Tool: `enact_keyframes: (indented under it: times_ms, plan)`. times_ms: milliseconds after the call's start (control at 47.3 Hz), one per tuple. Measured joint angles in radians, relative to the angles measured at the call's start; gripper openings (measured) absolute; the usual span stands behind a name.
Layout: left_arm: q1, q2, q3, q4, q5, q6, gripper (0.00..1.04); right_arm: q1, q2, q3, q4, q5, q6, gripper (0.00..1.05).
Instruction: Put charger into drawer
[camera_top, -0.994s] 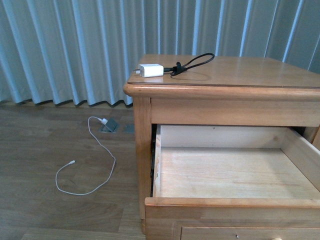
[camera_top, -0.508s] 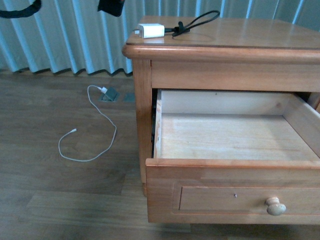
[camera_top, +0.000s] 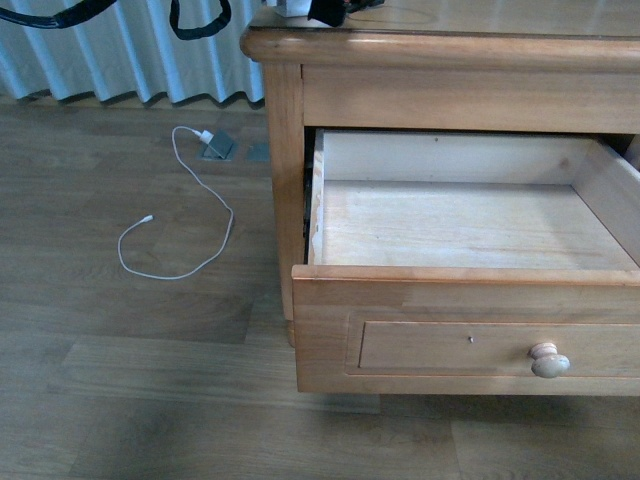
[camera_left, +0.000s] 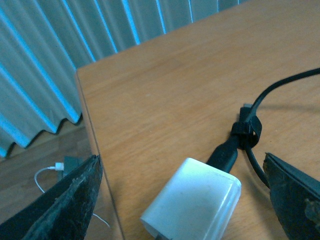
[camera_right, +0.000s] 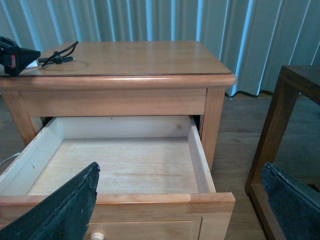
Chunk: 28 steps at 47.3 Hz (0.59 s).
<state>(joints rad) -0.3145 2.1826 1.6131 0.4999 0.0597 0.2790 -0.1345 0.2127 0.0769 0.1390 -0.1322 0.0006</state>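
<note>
One white round-cornered charger (camera_left: 192, 202) carries a thick black cable (camera_left: 225, 150).

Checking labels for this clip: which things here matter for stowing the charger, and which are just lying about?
Job:
charger
open upper drawer
left gripper, open at the charger

Lying about:
thin white cable on the floor
floor socket
curtains
dark wooden stand
</note>
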Motion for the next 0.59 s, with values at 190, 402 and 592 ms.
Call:
enact_keyframes:
  times_ms: [190, 402, 592]
  plan:
    - [-0.011, 0.040, 0.030, -0.017, 0.014, -0.038, 0.99, 0.000, 0.000, 0.000, 0.000, 0.000, 0.000, 0.96]
    - [-0.017, 0.054, 0.057, -0.048, 0.021, -0.058, 0.93, 0.000, 0.000, 0.000, 0.000, 0.000, 0.000, 0.96]
    - [-0.030, 0.051, 0.060, -0.087, 0.030, -0.060, 0.64, 0.000, 0.000, 0.000, 0.000, 0.000, 0.000, 0.96]
